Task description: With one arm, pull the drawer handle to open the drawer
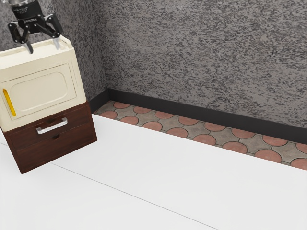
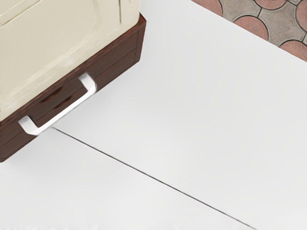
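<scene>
- Yellow bar (image 1: 9, 102), near nine o'clock on the cream door (image 1: 38, 91).
- Black gripper (image 1: 44, 46), high up: fingers spread wide, holding nothing.
- Silver handle (image 2: 67, 111), six o'clock from the gripper, untouched.
- Dark wooden drawer (image 1: 79, 120), behind the handle: looks closed. Lowering, gripping and pulling remain.

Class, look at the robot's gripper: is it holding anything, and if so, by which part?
Nothing is held: the gripper stands open above, its fingers apart, and the handle is ungripped.
</scene>
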You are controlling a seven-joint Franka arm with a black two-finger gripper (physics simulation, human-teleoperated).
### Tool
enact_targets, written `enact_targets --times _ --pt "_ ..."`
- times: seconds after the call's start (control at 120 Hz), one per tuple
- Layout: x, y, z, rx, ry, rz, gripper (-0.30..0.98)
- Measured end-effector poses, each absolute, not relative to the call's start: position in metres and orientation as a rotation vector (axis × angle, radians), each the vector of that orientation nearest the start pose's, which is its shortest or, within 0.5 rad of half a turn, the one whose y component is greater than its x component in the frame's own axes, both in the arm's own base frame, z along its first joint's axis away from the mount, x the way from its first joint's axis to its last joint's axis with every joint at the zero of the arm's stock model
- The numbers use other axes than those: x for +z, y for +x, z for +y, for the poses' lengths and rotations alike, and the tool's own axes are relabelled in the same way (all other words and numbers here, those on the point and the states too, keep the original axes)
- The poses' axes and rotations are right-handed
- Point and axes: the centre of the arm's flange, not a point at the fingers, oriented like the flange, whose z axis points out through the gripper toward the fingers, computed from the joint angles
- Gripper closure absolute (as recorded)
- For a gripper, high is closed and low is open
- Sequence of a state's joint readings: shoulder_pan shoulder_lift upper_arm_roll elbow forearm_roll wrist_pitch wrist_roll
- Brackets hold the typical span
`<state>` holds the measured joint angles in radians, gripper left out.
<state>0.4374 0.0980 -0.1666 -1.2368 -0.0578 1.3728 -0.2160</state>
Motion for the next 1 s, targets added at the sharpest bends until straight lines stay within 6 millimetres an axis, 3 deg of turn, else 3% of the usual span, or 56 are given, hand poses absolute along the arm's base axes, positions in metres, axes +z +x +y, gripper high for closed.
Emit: enact_targets --times 0.133,0.233,0.283,0.342,0.458,0.658,0.842,1.0 --pt "0.708 0.533 0.164 -0.069 -3.104 -0.827 0.0" --pt "0.791 0.505 0.145 -0.345 -3.054 -0.802 0.0" --pt "0.807 0.503 0.127 -0.411 -3.05 -0.757 0.0" --pt "0.811 0.508 0.105 -0.437 -3.059 -0.7 0.0" --pt "0.805 0.522 0.085 -0.449 -3.072 -0.647 0.0" --pt "0.787 0.535 0.124 -0.432 -3.043 -0.758 0.0" --pt "0.774 0.548 0.123 -0.405 -3.053 -0.757 0.0" --pt "0.74 0.572 0.09 -0.322 -3.09 -0.666 0.0"
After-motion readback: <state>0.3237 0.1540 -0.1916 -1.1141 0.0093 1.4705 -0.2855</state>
